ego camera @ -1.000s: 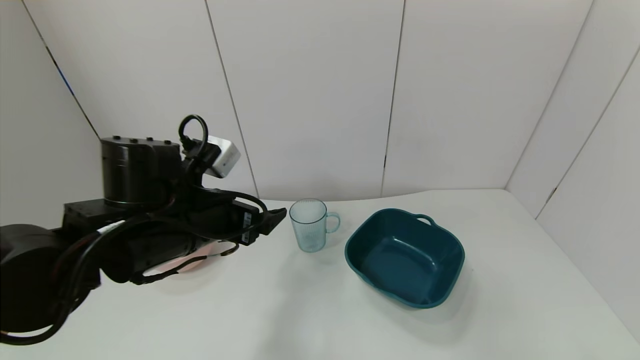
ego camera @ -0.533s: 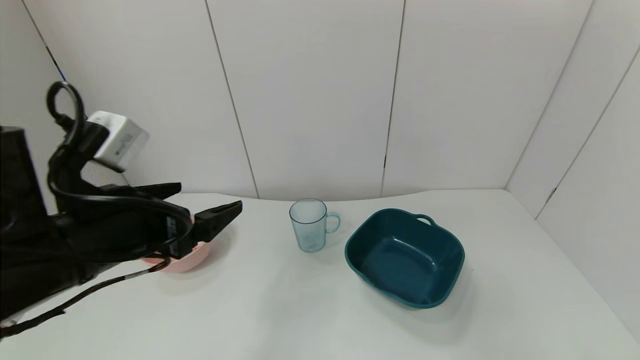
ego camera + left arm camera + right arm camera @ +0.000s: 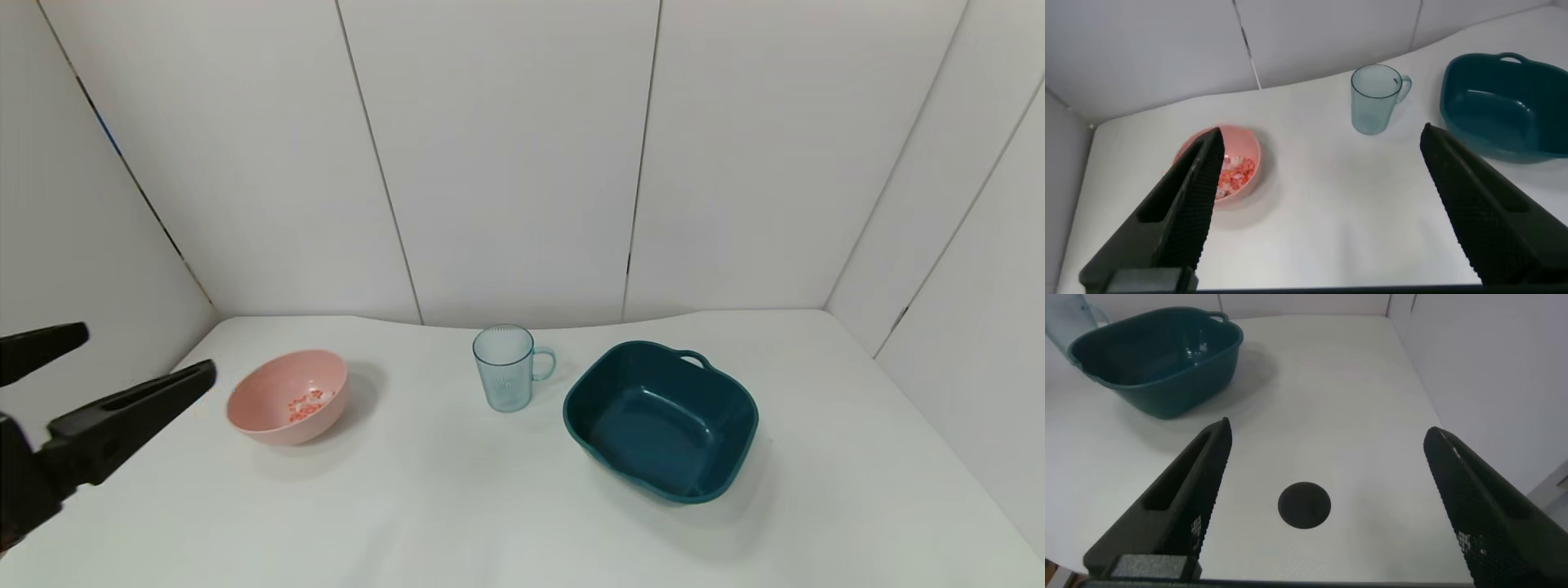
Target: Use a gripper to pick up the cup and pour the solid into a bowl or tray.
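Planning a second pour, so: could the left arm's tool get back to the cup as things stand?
Probably yes. The left tool is open at the table's left edge, and only the pink bowl lies between it and the upright cup; the tool is held well above the bowl.

Left pincer (image 3: 114, 371) has pulled back from beside the cup (image 3: 503, 368) to the desk's (image 3: 457, 506) left edge, jaws apart. Bowl (image 3: 287, 398) with the solid (image 3: 308, 403) now uncovered.

- A white table (image 3: 457, 506) is seen carrying three vessels in a row.
- A pale-pink bowl (image 3: 261, 408) is set toward the left.
- A clear blue cup (image 3: 504, 367) is stood upright in the middle.
- A dark-teal basin (image 3: 661, 420) is placed just right of the cup.
- A black round spot (image 3: 1304, 505) is marked on the table surface.
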### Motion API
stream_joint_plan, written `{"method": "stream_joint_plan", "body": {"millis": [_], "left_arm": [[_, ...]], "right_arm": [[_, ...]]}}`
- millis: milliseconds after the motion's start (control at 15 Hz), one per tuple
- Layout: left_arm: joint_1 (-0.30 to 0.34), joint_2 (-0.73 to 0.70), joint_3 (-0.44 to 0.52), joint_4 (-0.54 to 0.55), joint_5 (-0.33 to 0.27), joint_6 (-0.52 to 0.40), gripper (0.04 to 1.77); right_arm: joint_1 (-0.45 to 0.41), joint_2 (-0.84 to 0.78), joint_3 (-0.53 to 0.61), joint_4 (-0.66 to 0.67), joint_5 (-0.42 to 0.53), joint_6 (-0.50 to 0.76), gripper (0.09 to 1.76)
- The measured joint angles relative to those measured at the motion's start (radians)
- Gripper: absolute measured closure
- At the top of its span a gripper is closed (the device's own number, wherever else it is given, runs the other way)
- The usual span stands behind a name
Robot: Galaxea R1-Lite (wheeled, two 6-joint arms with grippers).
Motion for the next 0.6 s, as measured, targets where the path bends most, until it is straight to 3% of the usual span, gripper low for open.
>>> {"method": "stream_joint_plan", "body": {"millis": [333,600], "left_arm": [[0.116,-0.231,0.003,0.164,-0.011,0.011,0.09],[0.156,-0.377,0.003,0.246,-0.013,0.011,0.09]], "right_arm": [[0.0,0.0,0.0,0.0,0.0,0.0,0.14],[0.0,0.0,0.0,0.0,0.0,0.0,0.14]]}}
